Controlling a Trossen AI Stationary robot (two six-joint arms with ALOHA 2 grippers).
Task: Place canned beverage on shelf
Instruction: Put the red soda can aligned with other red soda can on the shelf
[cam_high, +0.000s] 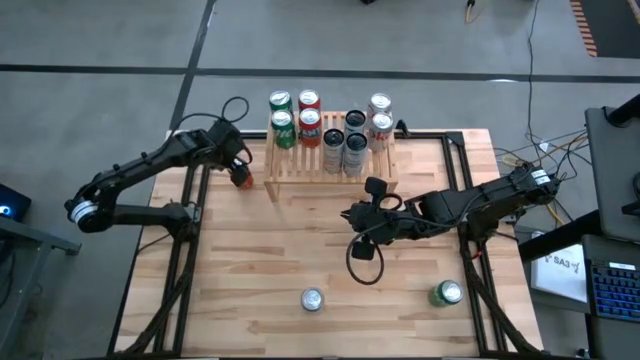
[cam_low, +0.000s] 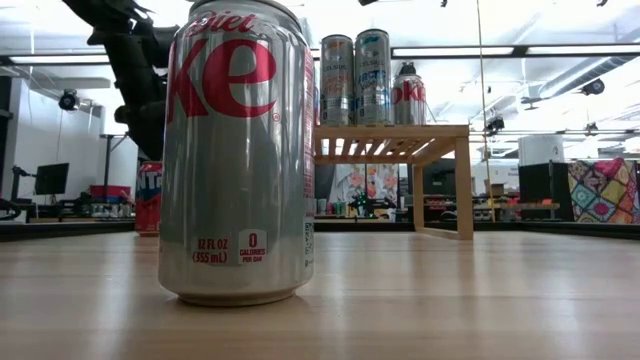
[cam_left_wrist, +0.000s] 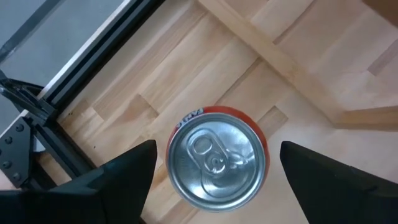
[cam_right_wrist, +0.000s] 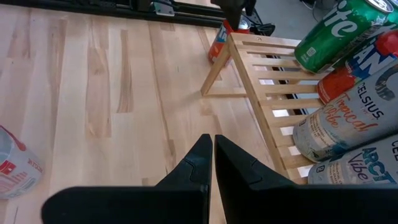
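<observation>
Words you can read on the cans

The big silver can (cam_low: 238, 150) up close says "diet" and "ke" in red, then "12 FL OZ (355 mL)" and "0 CALORIES" lower down; on the shelf (cam_right_wrist: 268, 93), one pale can (cam_right_wrist: 348, 112) reads "CELSIUS" and "Tropical Vibe" — the can beside it (cam_right_wrist: 360, 165) reads "ARCTIC Vibe".

Open lab hall, monitors (cam_low: 50, 178), ceiling strip lights (cam_low: 520, 50)

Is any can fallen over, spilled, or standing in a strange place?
Nothing stands out. The cans on the shelf stand upright, and so do the orange can between the left tool's open fingers and two cans near the table's front edge.
</observation>
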